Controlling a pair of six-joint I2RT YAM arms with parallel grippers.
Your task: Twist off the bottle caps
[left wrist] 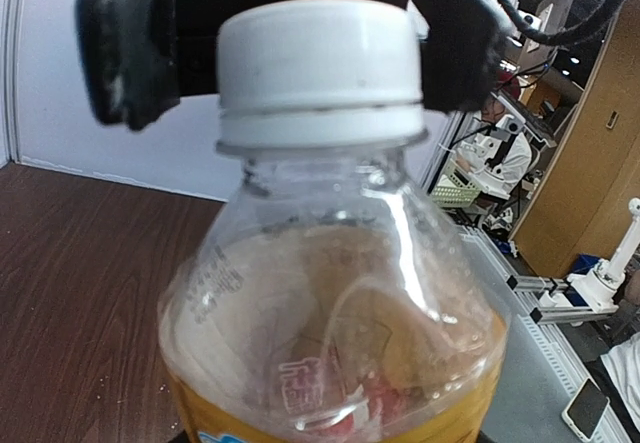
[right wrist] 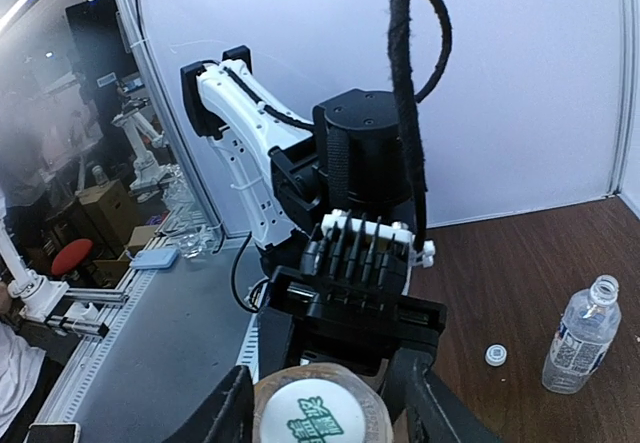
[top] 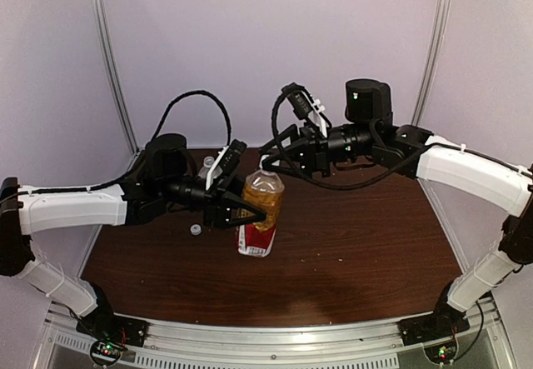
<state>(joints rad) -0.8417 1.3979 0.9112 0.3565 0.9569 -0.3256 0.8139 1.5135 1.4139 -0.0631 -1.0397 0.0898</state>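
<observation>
The amber bottle [top: 263, 194] with a red-white label is near the table's middle, and my left gripper [top: 252, 212] is shut on its body. In the left wrist view the bottle [left wrist: 330, 313] fills the frame and hides my own fingers. Its white cap [left wrist: 320, 73] sits on the neck. My right gripper [top: 268, 162] is open around that cap [right wrist: 320, 415], its fingers [right wrist: 215, 415] standing a little off each side. The clear bottle [right wrist: 582, 335] stands uncapped behind, with a loose white cap [right wrist: 494, 354] beside it on the table.
The brown wooden table [top: 358, 252] has white walls on three sides. The clear bottle [top: 206, 167] stands just behind my left arm, and the loose cap [top: 196, 230] lies left of the amber bottle. A black cable loops above my left wrist, and another hangs below my right one.
</observation>
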